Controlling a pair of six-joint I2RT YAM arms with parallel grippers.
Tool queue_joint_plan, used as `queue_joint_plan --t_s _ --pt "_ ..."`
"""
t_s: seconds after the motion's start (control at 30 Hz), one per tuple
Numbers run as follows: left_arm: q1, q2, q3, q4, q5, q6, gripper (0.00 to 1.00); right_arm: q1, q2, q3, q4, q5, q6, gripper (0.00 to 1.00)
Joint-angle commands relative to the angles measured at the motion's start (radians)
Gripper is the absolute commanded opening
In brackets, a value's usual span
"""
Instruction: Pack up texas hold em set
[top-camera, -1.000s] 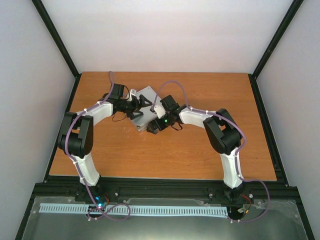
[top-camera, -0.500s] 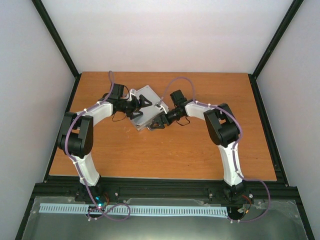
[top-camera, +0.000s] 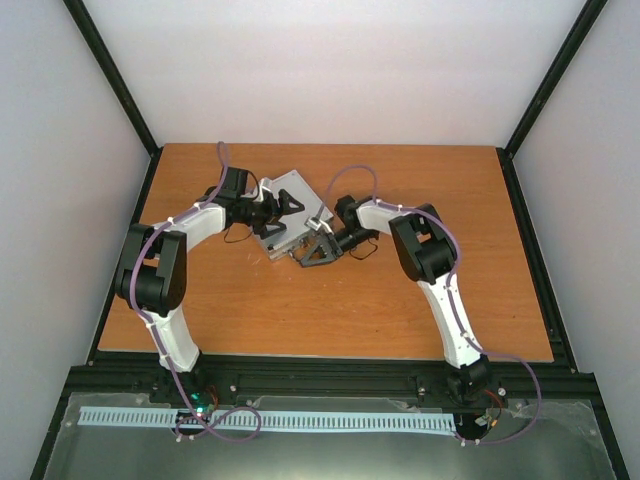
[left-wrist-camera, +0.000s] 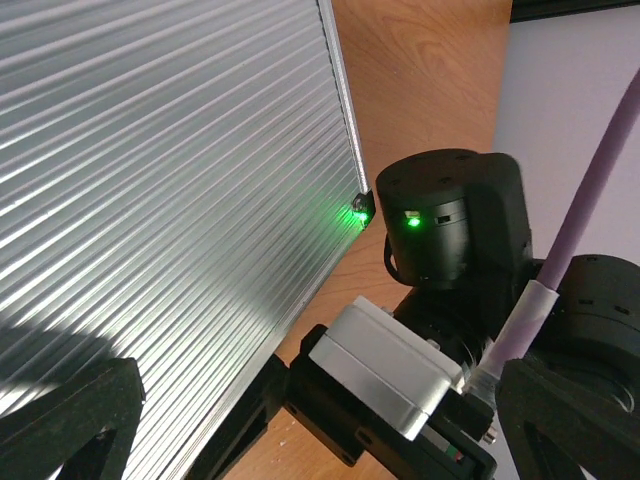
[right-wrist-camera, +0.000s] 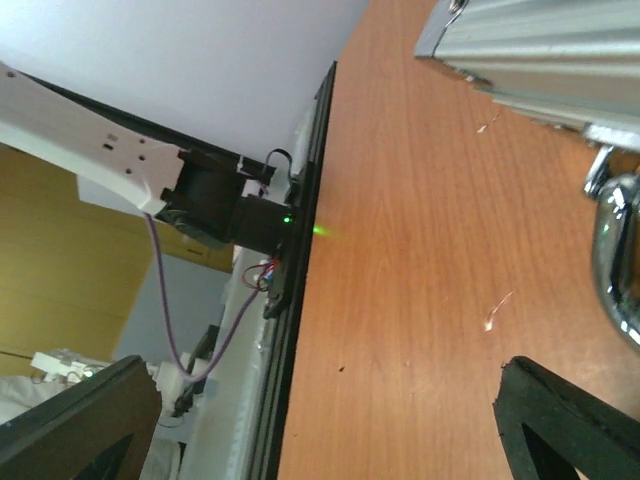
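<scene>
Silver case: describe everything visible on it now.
The silver case lies flat and apparently closed on the wooden table, turned diagonally, left of centre. Its lid is ribbed aluminium with a smooth edge trim and a dark corner cap; a chrome fitting, handle or latch, sits on its near side. The left hand hovers open over the lid, the right hand open at that near edge; contact by either cannot be told.
</scene>
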Motion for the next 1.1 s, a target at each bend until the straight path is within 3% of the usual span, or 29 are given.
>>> queue_joint_plan --t_s 0.0,0.17,0.27,0.33,0.43,0.73,0.83,1.07 --pt "-0.006 0.028 -0.026 -0.087 -0.028 0.015 1.0 -0.033 0.025 0.034 -0.216 -0.1 -0.196 0.91" --pt "-0.005 0.019 -0.031 -0.087 -0.027 0.016 1.0 -0.064 -0.017 0.05 -0.268 -0.131 -0.239 0.93" --pt "-0.005 0.018 -0.029 -0.087 -0.028 0.014 1.0 -0.068 -0.001 0.13 -0.321 -0.095 -0.227 1.0" --pt "-0.006 0.017 -0.028 -0.087 -0.028 0.012 1.0 -0.068 0.008 0.159 -0.304 0.002 -0.134 1.0" --pt "-0.006 0.006 -0.025 -0.091 -0.029 0.012 1.0 -0.068 -0.092 0.02 -0.009 0.282 0.216 1.0" --pt "-0.006 -0.032 -0.03 -0.121 -0.039 0.033 1.0 -0.071 -0.293 -0.111 0.071 0.724 0.417 1.0" --pt "-0.006 -0.04 -0.036 -0.125 -0.044 0.037 1.0 -0.039 -0.368 -0.148 0.123 0.862 0.412 1.0" --pt "-0.006 -0.057 -0.066 -0.105 -0.056 0.026 1.0 0.062 -0.449 -0.218 0.251 0.993 0.38 1.0"
